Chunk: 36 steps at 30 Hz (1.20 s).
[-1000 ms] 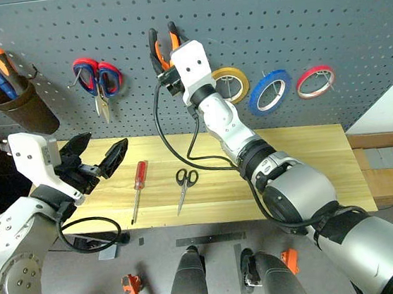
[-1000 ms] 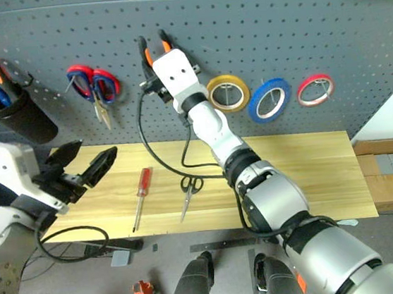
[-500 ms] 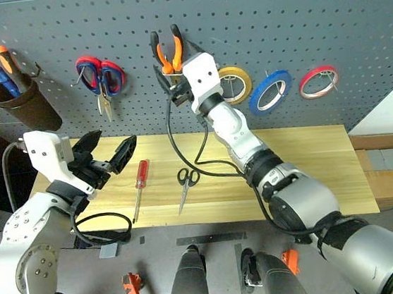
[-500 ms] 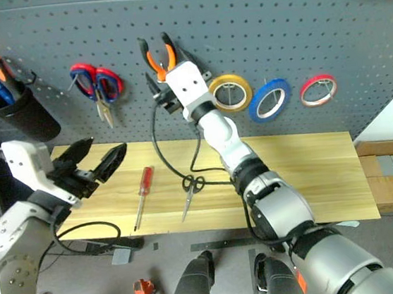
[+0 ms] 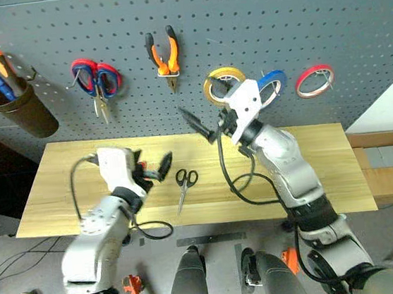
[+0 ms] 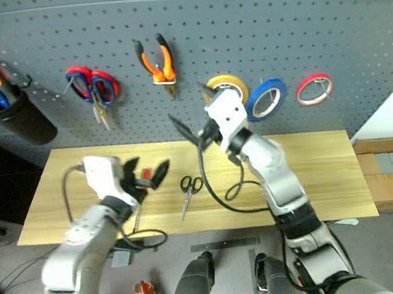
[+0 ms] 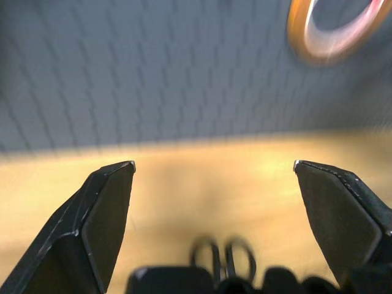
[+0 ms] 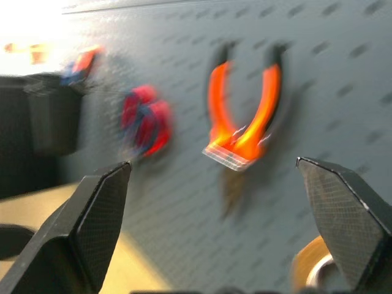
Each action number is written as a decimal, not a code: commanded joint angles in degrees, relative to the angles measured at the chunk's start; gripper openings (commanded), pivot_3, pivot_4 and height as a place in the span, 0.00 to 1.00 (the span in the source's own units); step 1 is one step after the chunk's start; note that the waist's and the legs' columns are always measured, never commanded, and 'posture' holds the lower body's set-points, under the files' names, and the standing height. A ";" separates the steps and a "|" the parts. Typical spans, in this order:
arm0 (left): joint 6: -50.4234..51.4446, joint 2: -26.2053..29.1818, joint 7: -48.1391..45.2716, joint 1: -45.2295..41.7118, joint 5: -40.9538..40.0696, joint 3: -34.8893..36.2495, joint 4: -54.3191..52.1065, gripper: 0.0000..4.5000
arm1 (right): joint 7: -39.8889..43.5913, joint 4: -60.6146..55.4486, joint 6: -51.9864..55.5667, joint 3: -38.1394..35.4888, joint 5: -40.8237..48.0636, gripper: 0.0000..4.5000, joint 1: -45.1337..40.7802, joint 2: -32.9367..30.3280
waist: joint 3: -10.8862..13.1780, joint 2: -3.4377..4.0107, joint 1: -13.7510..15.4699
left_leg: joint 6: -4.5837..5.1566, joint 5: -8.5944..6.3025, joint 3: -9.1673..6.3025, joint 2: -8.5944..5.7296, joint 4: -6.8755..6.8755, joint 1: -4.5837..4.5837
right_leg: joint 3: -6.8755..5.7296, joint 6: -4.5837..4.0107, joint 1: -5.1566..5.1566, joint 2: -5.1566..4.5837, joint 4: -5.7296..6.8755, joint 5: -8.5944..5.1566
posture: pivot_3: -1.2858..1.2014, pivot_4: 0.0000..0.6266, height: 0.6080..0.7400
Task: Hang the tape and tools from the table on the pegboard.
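The left gripper (image 6: 143,176) covers most of the screwdriver (image 6: 145,173) on the counter (image 6: 320,175). The right gripper's (image 5: 205,125) housing hides part of the blue tape (image 5: 272,81). In the left wrist view the black scissors (image 7: 222,260) are blurred and partly hidden.

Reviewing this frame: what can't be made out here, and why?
- Screwdriver: a bit of red handle shows in the right eye view; the left gripper covers the rest.
- Blue tape: partly behind the right gripper in the left eye view.
- Black-handled scissors: blurred in the left wrist view.
- Pliers: motion-blurred in the right wrist view.
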 commanded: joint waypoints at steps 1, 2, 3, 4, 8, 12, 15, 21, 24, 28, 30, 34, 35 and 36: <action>-2.85 -3.23 2.92 -0.17 5.30 -3.18 4.49 1.00 | 6.72 -9.15 6.16 1.20 4.10 0.99 4.93 -5.95 | 0.01 -0.01 -0.58 | 0.00 0.00 0.03 -0.03 0.01 0.01 | 0.02 0.02 0.00 -0.01 0.00 0.00 | 0.56 0.51 1.00; -3.06 -3.70 2.76 -0.30 5.95 -3.52 5.32 1.00 | 7.42 -10.14 6.78 1.55 4.25 0.99 5.66 -7.18 | 0.01 -0.01 -1.13 | 0.00 -0.01 0.03 -0.02 0.04 0.00 | 0.03 0.04 -0.01 -0.05 0.00 0.01 | 0.56 0.51 1.00; -3.27 -4.40 2.86 -0.55 6.99 -4.43 6.83 1.00 | 8.43 -11.72 8.43 1.43 5.00 0.99 7.30 -9.02 | 0.01 -0.01 -1.55 | 0.00 0.00 0.04 -0.03 0.05 0.00 | 0.04 0.05 -0.02 -0.05 0.04 0.01 | 0.55 0.51 1.00; -3.57 -4.87 2.73 -0.84 7.77 -5.02 8.27 1.00 | 9.14 -12.93 9.54 1.39 5.40 0.99 8.57 -10.34 | 0.01 -0.01 -2.04 | 0.00 0.00 0.03 -0.02 0.06 0.01 | 0.04 0.05 -0.02 -0.05 0.04 0.02 | 0.55 0.51 1.00; -4.13 -5.79 2.02 -3.20 10.67 -6.75 14.29 1.00 | 11.07 -17.37 12.60 1.53 6.75 0.99 12.93 -14.64 | 0.00 -0.02 -3.60 | 0.00 0.00 0.00 -0.03 0.08 0.04 | 0.03 0.06 0.00 -0.03 0.08 0.02 | 0.53 0.52 1.00; -4.00 -5.47 1.18 -4.71 11.77 -6.23 17.57 1.00 | 10.35 -19.47 15.19 2.52 6.83 0.99 13.62 -15.21 | 0.01 -0.03 -5.97 | 0.01 -0.01 0.08 -0.04 0.09 0.04 | 0.15 0.11 -0.01 0.00 0.08 0.05 | 0.52 0.53 1.00; -3.17 -4.86 0.87 -4.71 12.61 -6.21 17.80 1.00 | 9.90 -20.60 17.19 2.83 7.19 0.99 14.00 -15.71 | 0.02 -0.04 -6.52 | 0.01 -0.01 0.08 -0.04 0.09 0.05 | 0.15 0.11 -0.02 0.03 0.09 0.04 | 0.52 0.54 1.00; -0.28 -4.31 1.33 -1.69 13.82 -5.98 14.03 1.00 | 11.60 -21.85 19.07 3.61 8.00 0.99 14.52 -17.50 | 0.02 -0.03 -7.00 | 0.01 -0.01 0.13 -0.13 0.09 0.06 | 0.20 0.16 -0.02 0.10 0.07 0.04 | 0.52 0.55 1.00; 1.57 -4.82 1.89 0.22 13.71 -5.46 11.23 1.00 | 12.57 -21.72 18.81 3.75 7.96 0.99 14.76 -18.54 | 0.05 -0.06 -7.15 | 0.01 -0.01 0.14 -0.20 0.09 0.05 | 0.22 0.23 -0.02 0.02 0.06 0.03 | 0.52 0.55 1.00; 3.92 -4.56 1.60 2.58 13.89 -5.91 8.76 1.00 | 14.00 -21.38 18.11 4.11 7.48 0.99 14.84 -19.91 | 0.06 -0.07 -7.19 | 0.01 -0.01 0.13 -0.23 0.10 0.06 | 0.24 0.26 -0.02 0.01 0.07 0.03 | 0.52 0.56 1.00; 5.08 -4.35 1.02 3.26 13.94 -6.37 8.88 1.00 | 14.25 -21.24 18.06 4.14 7.30 0.99 14.84 -20.41 | 0.07 -0.07 -7.37 | 0.01 -0.01 0.14 -0.22 0.10 0.06 | 0.26 0.26 -0.02 0.02 0.07 0.03 | 0.51 0.56 1.00; 5.87 -3.44 0.24 2.76 14.94 -6.86 10.84 1.00 | 14.62 -21.53 18.70 3.97 7.48 0.99 14.67 -21.30 | 0.16 -0.09 -7.48 | 0.01 -0.01 0.13 -0.22 0.09 0.07 | 0.25 0.25 -0.04 0.02 0.07 0.02 | 0.51 0.57 1.00; 5.97 -3.29 0.29 2.55 15.18 -6.79 11.19 1.00 | 14.67 -21.62 18.86 3.90 7.57 0.99 14.65 -21.47 | 0.17 -0.09 -7.50 | 0.01 -0.01 0.13 -0.22 0.09 0.07 | 0.26 0.25 -0.04 0.02 0.06 0.02 | 0.51 0.57 1.00; 6.28 -3.05 0.42 2.45 15.44 -6.52 11.45 1.00 | 14.62 -21.68 19.23 3.73 7.72 0.99 14.63 -21.61 | 0.19 -0.09 -7.52 | 0.01 -0.01 0.14 -0.22 0.09 0.07 | 0.26 0.25 -0.04 0.02 0.06 0.02 | 0.51 0.57 1.00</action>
